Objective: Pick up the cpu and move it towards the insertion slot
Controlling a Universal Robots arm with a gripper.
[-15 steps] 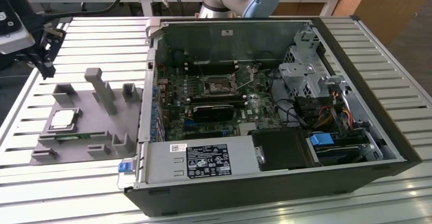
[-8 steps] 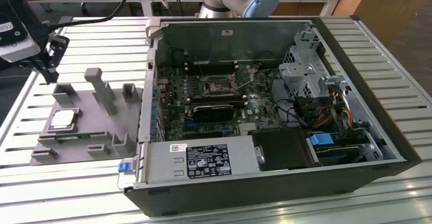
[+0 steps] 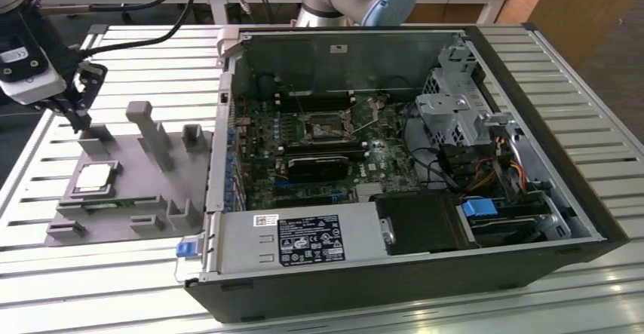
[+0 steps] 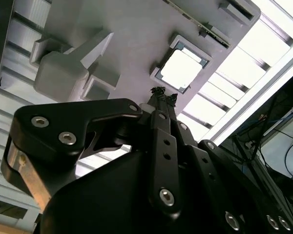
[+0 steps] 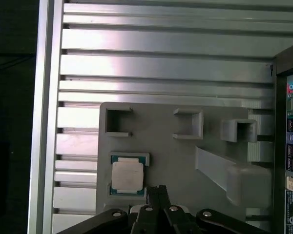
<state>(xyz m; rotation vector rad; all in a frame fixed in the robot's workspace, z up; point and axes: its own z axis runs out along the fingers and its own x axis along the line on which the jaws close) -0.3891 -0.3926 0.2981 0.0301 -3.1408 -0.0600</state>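
Exterior view: the gripper (image 3: pixel 80 125) hangs at nine o'clock of the frame, jaws clenched together on nothing, above the grey tray (image 3: pixel 151 198). The cpu (image 3: pixel 93 177) lies flat in a recess of that tray, toward six o'clock from the jaws and apart from them. The insertion slot (image 3: pixel 325 125) sits on the board inside the open computer case (image 3: pixel 563 145), near the frame's centre, well apart from the cpu. A white label (image 3: pixel 310 242) on the power supply (image 3: pixel 237 236) carries print too small to make out. The arm is cut off at ten o'clock.

Second wrist view: the gripper (image 4: pixel 162 93) ends near the cpu (image 4: pixel 183 68), not touching it; its body hides much of the slatted surface (image 4: pixel 224 92).

First wrist view: the cpu (image 5: pixel 127 175) rests in its recess just beside the gripper (image 5: pixel 156 187). The case's rear panel (image 5: pixel 290 126) is cut off, its stickers unreadable.
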